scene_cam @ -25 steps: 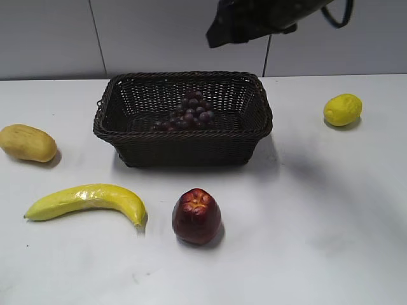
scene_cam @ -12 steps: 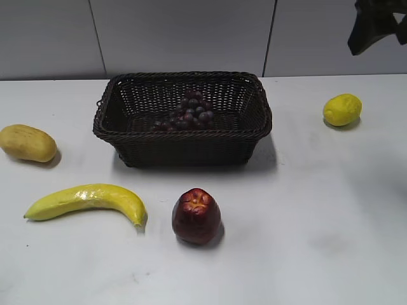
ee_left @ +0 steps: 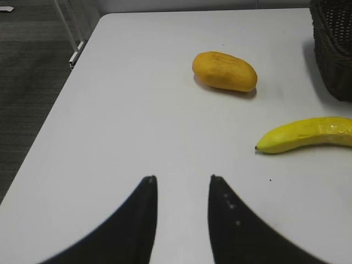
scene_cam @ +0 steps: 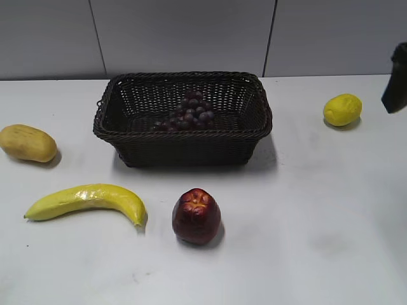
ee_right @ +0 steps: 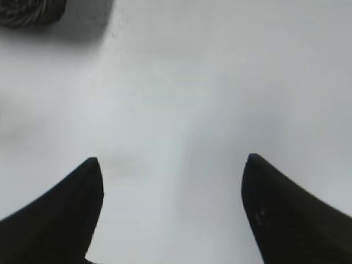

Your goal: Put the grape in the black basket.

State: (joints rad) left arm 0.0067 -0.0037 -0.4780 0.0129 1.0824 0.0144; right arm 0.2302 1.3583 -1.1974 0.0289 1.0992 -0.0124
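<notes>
The grape (scene_cam: 186,113), a bunch of small dark red-purple grapes, lies inside the black basket (scene_cam: 184,147), a large dark woven wicker basket at the table's middle back. A corner of the basket shows in the left wrist view (ee_left: 333,49) and in the right wrist view (ee_right: 30,12). My right gripper (ee_right: 173,165) is open and empty over bare white table. Only a dark part of the right arm (scene_cam: 397,86) shows at the right edge of the exterior view. My left gripper (ee_left: 181,179) is open and empty over the table's left part.
A banana (scene_cam: 89,201) and a dark red apple (scene_cam: 196,216) lie in front of the basket. A yellow-orange mango (scene_cam: 27,143) lies at the left, a lemon (scene_cam: 342,109) at the right. The table's left edge (ee_left: 55,110) drops to the floor.
The right arm has moved from above the basket to the right and down, to the exterior view's right edge. The grape has stayed in the basket.
</notes>
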